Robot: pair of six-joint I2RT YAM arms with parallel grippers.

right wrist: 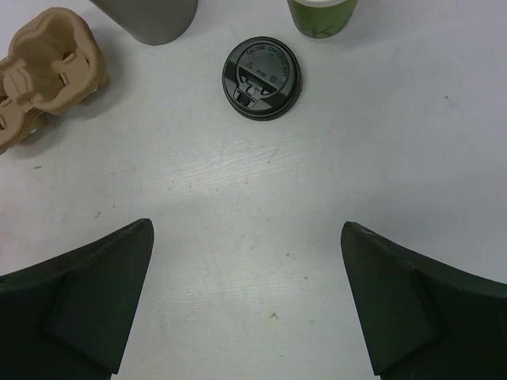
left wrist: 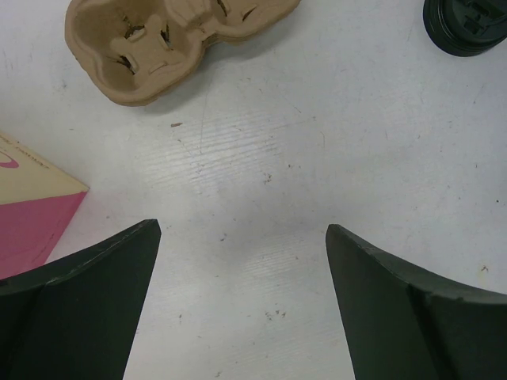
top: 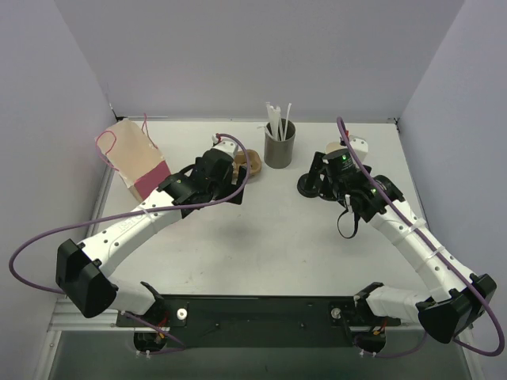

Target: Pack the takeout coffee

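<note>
The black round lid point(right wrist: 261, 77) lies flat on the table ahead of my right gripper point(right wrist: 247, 228). It also shows in the top view point(top: 307, 188) and at the left wrist view's corner point(left wrist: 467, 28). The lower wall of a green paper cup point(right wrist: 321, 17) stands just beyond the lid. Its top is cut off by the frame, so I cannot tell which cup it is. In the top view the cup is hidden behind the right arm. My right gripper point(top: 315, 179) is open and empty. My left gripper point(left wrist: 242, 229) is open and empty over bare table point(top: 242, 184).
A brown pulp cup carrier point(left wrist: 158, 39) lies at the back centre point(top: 252, 162), also in the right wrist view point(right wrist: 47, 71). A grey cylinder of white straws point(top: 280, 142) stands beside it. A cream and pink paper bag point(top: 135, 158) lies at the back left point(left wrist: 32, 214).
</note>
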